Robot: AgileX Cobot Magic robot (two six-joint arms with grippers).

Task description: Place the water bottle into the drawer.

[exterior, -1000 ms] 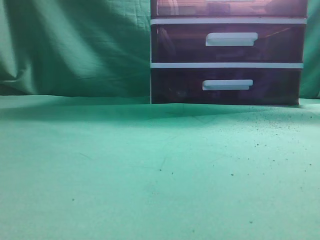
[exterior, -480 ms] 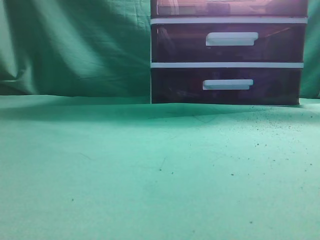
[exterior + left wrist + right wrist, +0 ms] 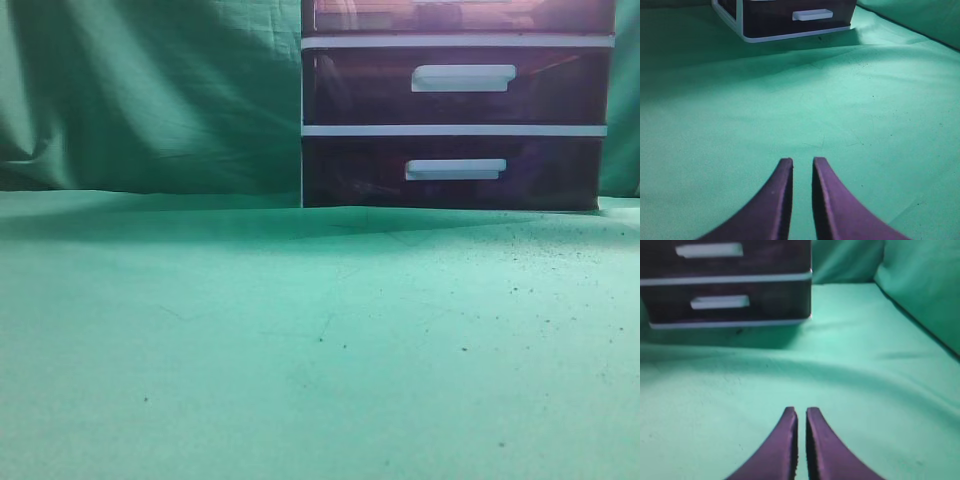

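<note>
Exterior view: one cabinet (image 3: pixel 455 105) stands at the far side of the green-covered tabletop (image 3: pixel 300 340). Three drawers show: the top drawer (image 3: pixel 460 15), lighter and reddish, cut off by the upper edge, and below it two dark drawers (image 3: pixel 455 85), each with one white bar handle (image 3: pixel 463 77). Through the top drawer's front some vague shapes show; I cannot tell whether the water bottle is among them. No bottle stands anywhere in front of the cabinet, and neither arm appears.

Left wrist view: the left gripper (image 3: pixel 802 167) hangs above bare cloth, well in front of the cabinet, fingers (image 3: pixel 777 200) nearly together with a thin slit between, holding nothing.

Right wrist view: the right gripper (image 3: pixel 801 415) faces the cabinet's two lower drawers, fingers (image 3: pixel 782 445) almost touching, empty.

Likely the bottle must first be found. Keep both arms back from the cabinet front meanwhile.
</note>
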